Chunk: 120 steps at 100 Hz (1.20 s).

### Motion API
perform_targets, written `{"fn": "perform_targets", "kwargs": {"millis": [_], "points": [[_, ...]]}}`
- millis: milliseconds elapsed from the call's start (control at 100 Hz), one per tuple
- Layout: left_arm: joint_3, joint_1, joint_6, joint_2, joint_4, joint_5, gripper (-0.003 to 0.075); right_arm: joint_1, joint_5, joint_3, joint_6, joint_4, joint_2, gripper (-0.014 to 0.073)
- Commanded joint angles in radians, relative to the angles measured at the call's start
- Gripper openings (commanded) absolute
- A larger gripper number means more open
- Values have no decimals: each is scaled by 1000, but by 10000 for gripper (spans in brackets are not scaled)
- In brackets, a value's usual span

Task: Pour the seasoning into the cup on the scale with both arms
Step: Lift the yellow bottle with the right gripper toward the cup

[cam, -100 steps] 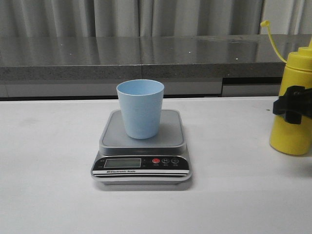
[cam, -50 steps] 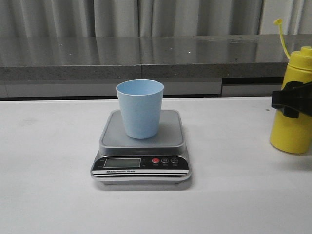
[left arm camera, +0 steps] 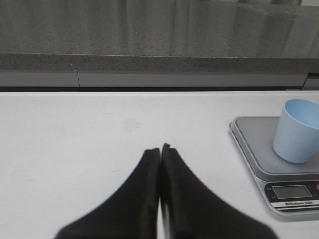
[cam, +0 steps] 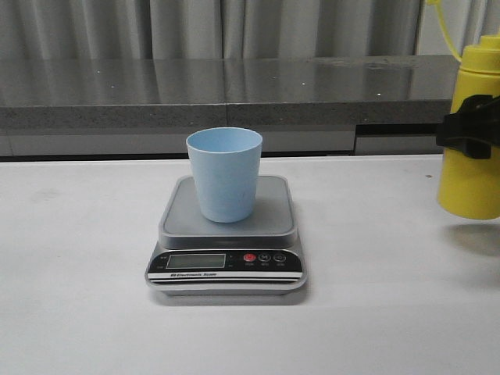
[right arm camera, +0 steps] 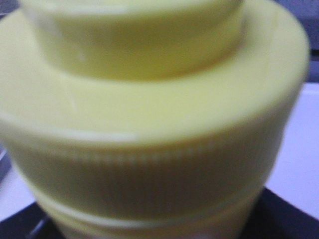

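The pale blue cup (cam: 224, 173) stands upright on the silver-grey scale (cam: 226, 258) in the middle of the table; both also show in the left wrist view, the cup (left arm camera: 298, 130) on the scale (left arm camera: 259, 154). The yellow seasoning bottle (cam: 472, 168) hangs at the far right, lifted off the table, its shadow below it. My right gripper (cam: 469, 133) is shut around its middle. In the right wrist view the bottle's ribbed cap (right arm camera: 149, 124) fills the frame, blurred. My left gripper (left arm camera: 160, 149) is shut and empty over bare table, left of the scale.
A grey stone counter (cam: 234, 94) runs along the back behind the white table (cam: 78, 273), with curtains above it. The bottle's thin yellow cap strap (cam: 439, 19) sticks up at the top right edge.
My right gripper has lifted the yellow bottle off the table; it has risen steadily over the last second. The cup, the scale and the left gripper have not moved.
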Motion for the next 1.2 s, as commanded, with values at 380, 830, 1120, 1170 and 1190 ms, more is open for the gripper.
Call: {"fn": "perform_targets", "kwargs": {"millis": [380,830,1120,1170,1190], "points": [[-26,3,0,10,-6,-86,-20,128,486,-280,6,-525,-180,339],[-26,3,0,10,-6,-86,-20,330,867,-485,379,-1186,-114,339],[-26,3,0,10,-6,-86,-20,415,981,-514,442,-1479,-52,339],[-26,3,0,10,-6,-86,-20,421,1002,-514,442,-1518,-42,339],[-26,3,0,10,-6,-86,-20,423,1013,-514,442,-1533,-37,339]]}}
